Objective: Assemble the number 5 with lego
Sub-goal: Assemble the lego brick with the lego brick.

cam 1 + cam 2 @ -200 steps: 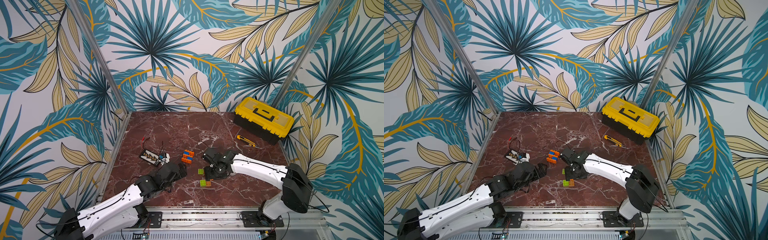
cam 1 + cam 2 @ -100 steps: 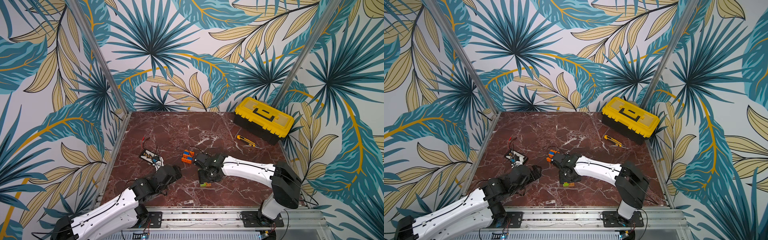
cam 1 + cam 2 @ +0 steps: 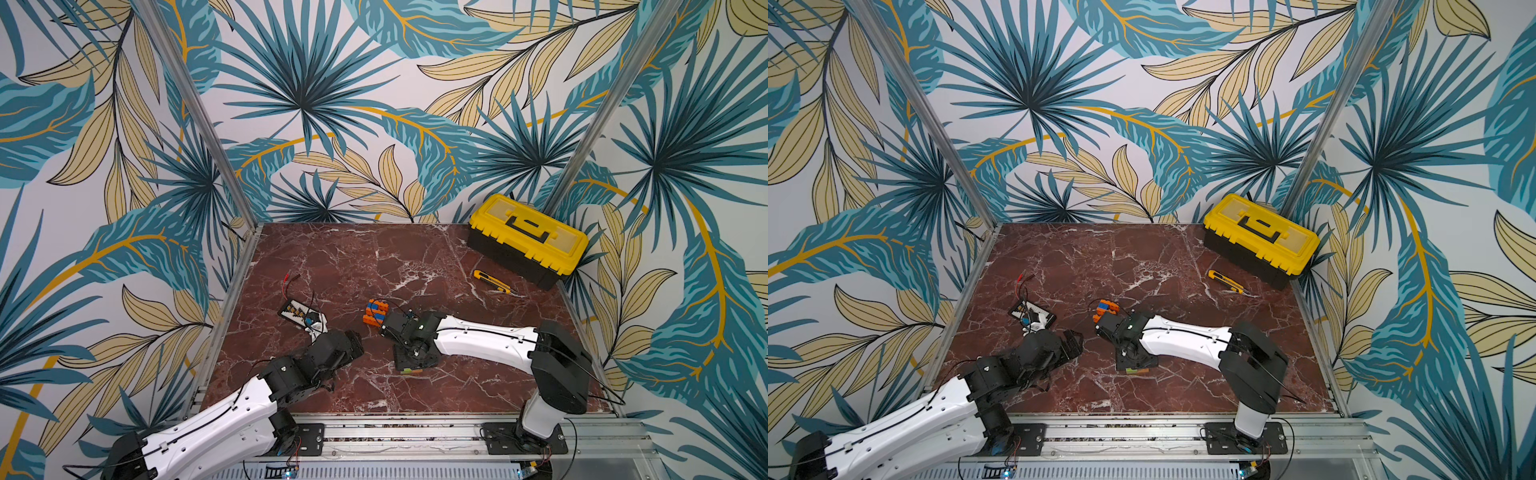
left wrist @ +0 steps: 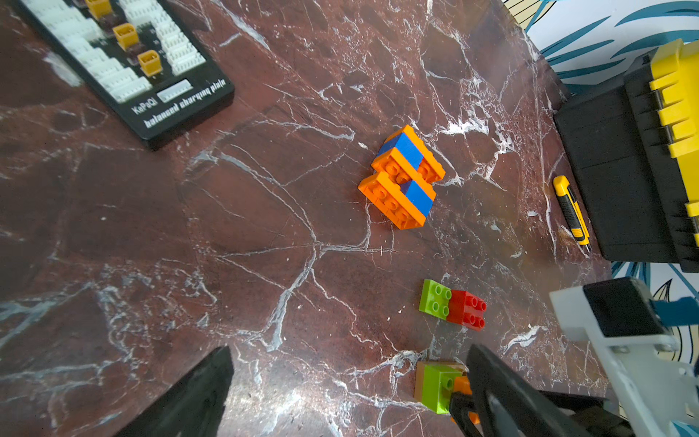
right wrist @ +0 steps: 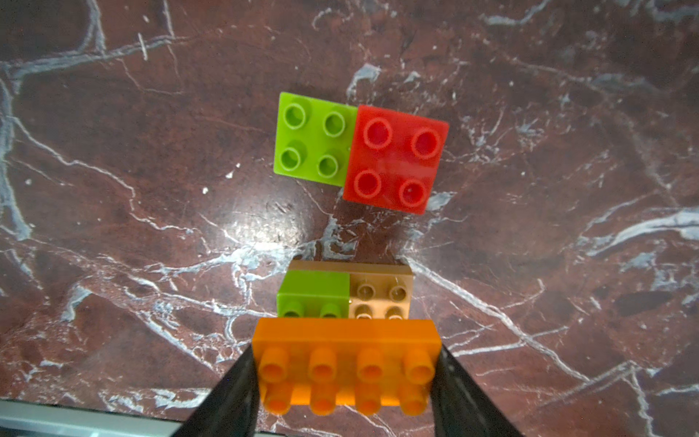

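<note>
My right gripper point(image 5: 346, 378) is shut on an orange oblong lego brick point(image 5: 346, 336), gripped by its short ends. Right beside the orange brick, a lime-green square point(image 5: 314, 293) sits on a tan oblong point(image 5: 380, 293); I cannot tell whether they touch. Farther out, a green square point(image 5: 314, 140) and a red square point(image 5: 395, 157) lie side by side on the table. An orange-and-blue lego block point(image 3: 375, 311) stands just beyond the right gripper point(image 3: 413, 361). My left gripper point(image 4: 348, 397) is open and empty, left of the bricks point(image 3: 351, 349).
A black charging board point(image 3: 299, 311) with red wires lies beyond the left gripper. A yellow-and-black toolbox point(image 3: 528, 239) sits in the far right corner, a utility knife point(image 3: 492, 282) in front of it. Metal posts and patterned walls bound the marble table point(image 3: 374, 257).
My right gripper, still holding the orange brick, has moved left and toward the front, and now covers the loose bricks in the top views. The left arm drew back slightly.
</note>
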